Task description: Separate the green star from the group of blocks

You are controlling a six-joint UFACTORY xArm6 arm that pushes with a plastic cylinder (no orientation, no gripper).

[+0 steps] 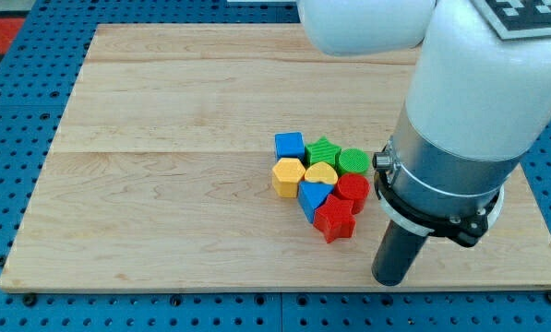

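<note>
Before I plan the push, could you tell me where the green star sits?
The green star sits at the cluster's top edge, right of centre, between the blue cube and the green cylinder, above the yellow heart.

A pale wooden board lies on a blue perforated base. Eight blocks sit on the board in one tight cluster, right of its centre — a blue cube at the cluster's top left, a green star beside it, then a green cylinder. Below them: a yellow hexagon, a yellow heart, a red cylinder, a blue triangle and, lowest, a red star. My tip rests on the board at the cluster's lower right — near the red star, apart from it.
</note>
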